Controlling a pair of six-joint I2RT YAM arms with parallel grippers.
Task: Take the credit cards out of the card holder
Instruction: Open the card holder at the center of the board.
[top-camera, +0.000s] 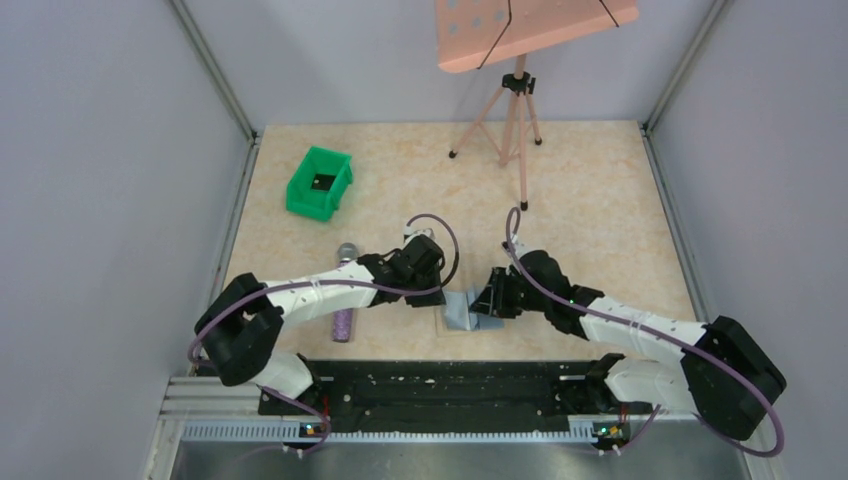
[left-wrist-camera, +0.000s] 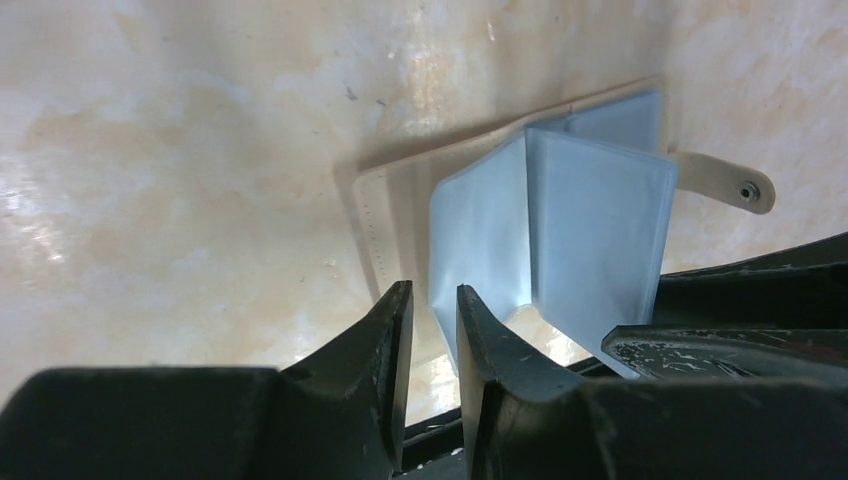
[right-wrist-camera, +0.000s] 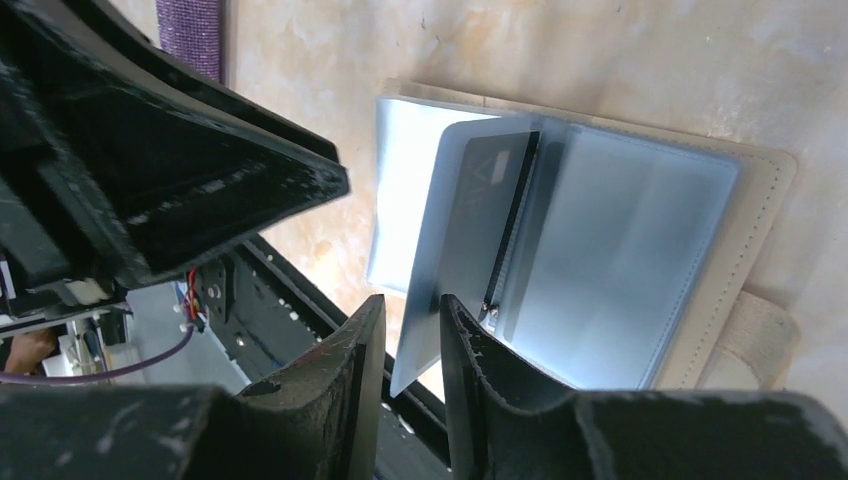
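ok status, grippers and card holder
Left gripper nearly closed at open beige-and-blue flat card holder, grip unclear. Right gripper partly open around a sleeve; dark card inside. Purple microphone aside, not blocking.

Card holder (left-wrist-camera: 590, 220) – beige rim, pale blue-grey sleeves (one dark card (right-wrist-camera: 485, 220)), green bin (top-camera: 305, 195), purple microphone (top-camera: 344, 320), mottled cream table (top-camera: 600, 200).

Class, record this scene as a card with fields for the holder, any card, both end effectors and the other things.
holder: lying open, sleeves raised
card: dark, inside a sleeve
left end effector: fingers slightly apart at holder's edge
right end effector: sleeve between fingers, not gripped
others: bin, microphone, tripod
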